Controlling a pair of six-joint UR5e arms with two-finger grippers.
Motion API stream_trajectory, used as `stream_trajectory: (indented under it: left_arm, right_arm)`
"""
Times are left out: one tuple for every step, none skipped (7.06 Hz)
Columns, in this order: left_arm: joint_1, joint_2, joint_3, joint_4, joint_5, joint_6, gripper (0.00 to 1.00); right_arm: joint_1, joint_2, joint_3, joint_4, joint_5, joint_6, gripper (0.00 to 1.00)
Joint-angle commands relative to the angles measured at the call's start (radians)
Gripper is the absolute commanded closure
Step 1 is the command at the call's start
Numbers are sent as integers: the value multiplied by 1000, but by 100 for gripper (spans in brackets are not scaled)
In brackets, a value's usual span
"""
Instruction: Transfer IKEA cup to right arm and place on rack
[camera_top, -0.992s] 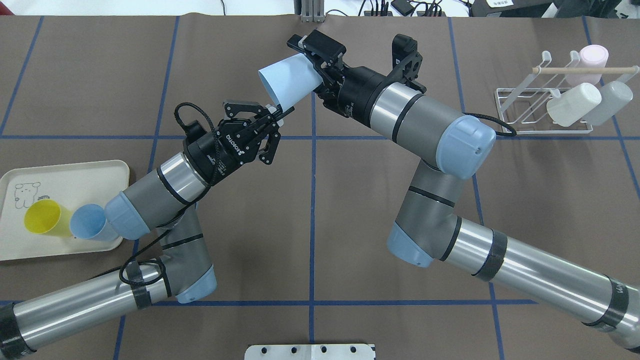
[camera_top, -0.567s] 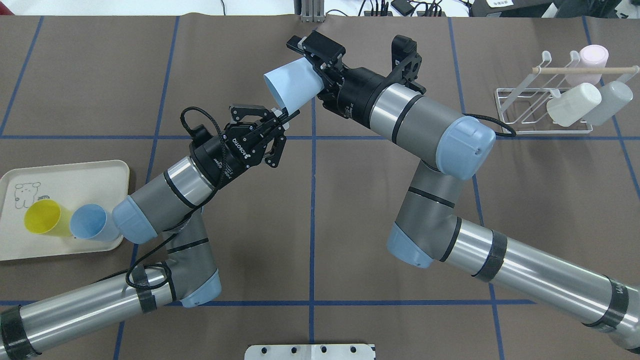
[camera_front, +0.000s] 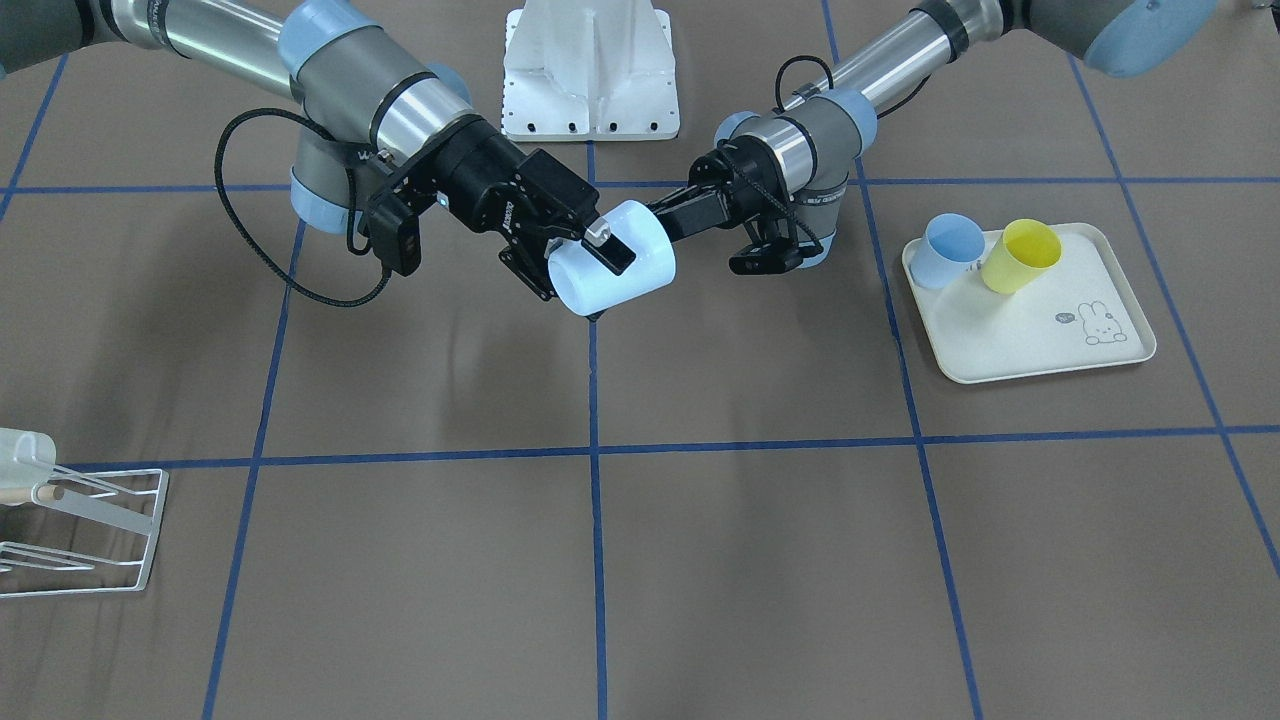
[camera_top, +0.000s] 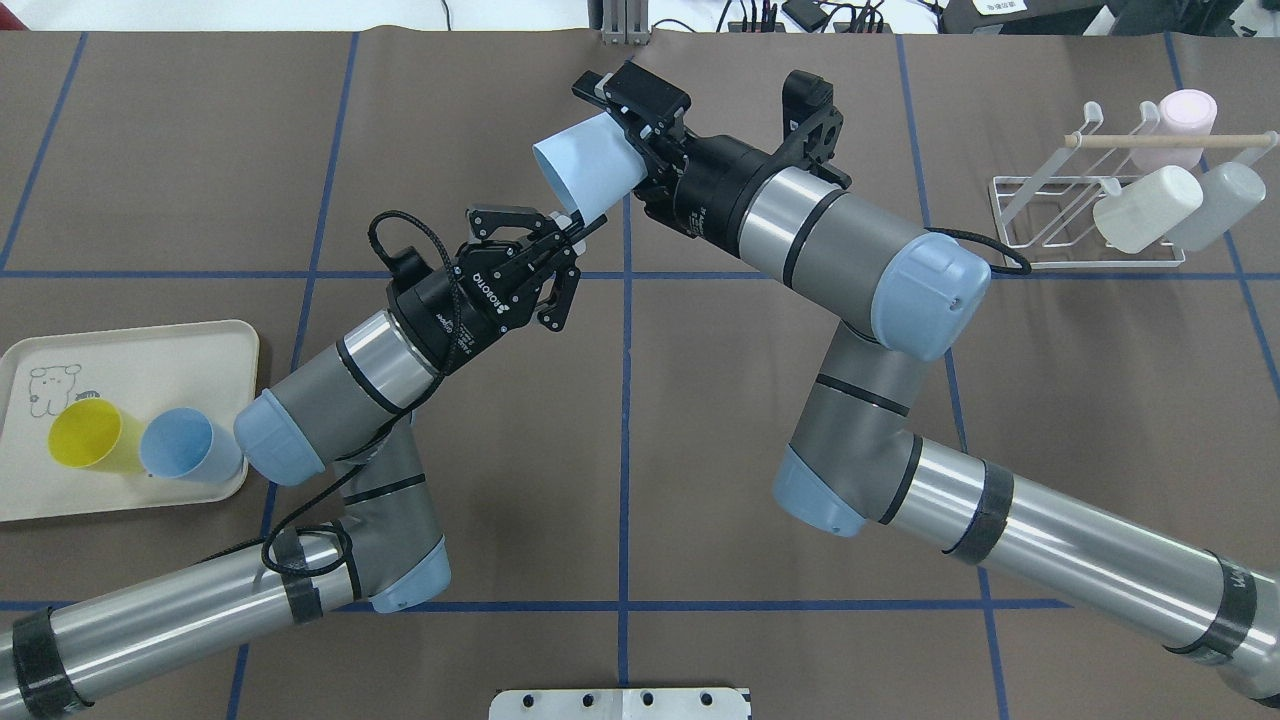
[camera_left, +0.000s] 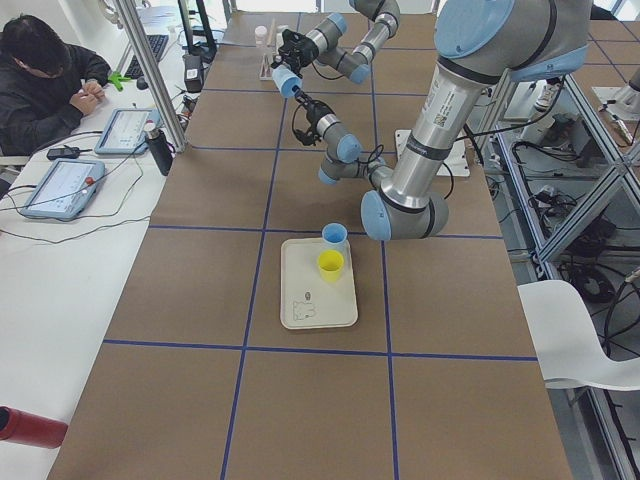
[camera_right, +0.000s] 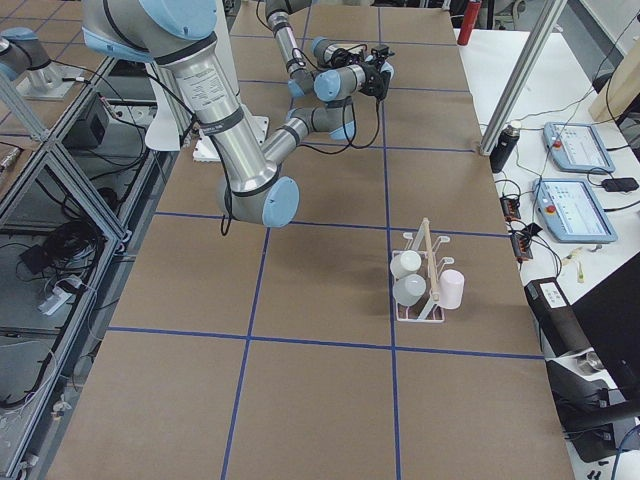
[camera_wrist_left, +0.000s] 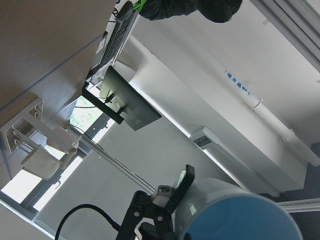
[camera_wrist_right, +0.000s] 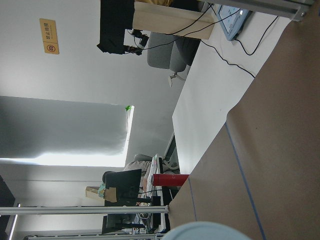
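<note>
Rack (camera_front: 100, 512): cut by the front view's left edge. Only its end frame and a corner of one white cup (camera_front: 20, 450) show there.

Pale blue cup (camera_top: 585, 170): its base is buried in the right pincer (camera_top: 620, 145). The lower finger is hidden beneath the cup overhead, so whether the pads press it cannot be told.

Left pincer (camera_top: 570, 225): its fingertips are covered by the cup's mouth in the front view.

Side views: both pincers are too small to judge.

Right wrist view: a mere sliver of the cup shows, cut by the bottom edge.

Tray (camera_top: 150, 360): cut by the overhead view's left edge.
</note>
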Motion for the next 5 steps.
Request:
stream_trajectory:
  left_arm:
    - [0,1,0,-2,2,-2,100]
    - [-2,1,0,-4,2,-2,100]
    - [-2,1,-1,-7,2,-4,100]
    - [-3,1,-6,-10,2,-5,67]
    - [-5,-1,-6,-10,11,-2,1]
  right_arm:
    - [0,0,-1,0,0,1,4]
    - [0,0,-1,0,0,1,21]
    - [0,-2,-1,0,0,-1,72]
    - [0,-2,-1,-1,0,-1,100]
    - [0,-2,-3,-1,0,-3,100]
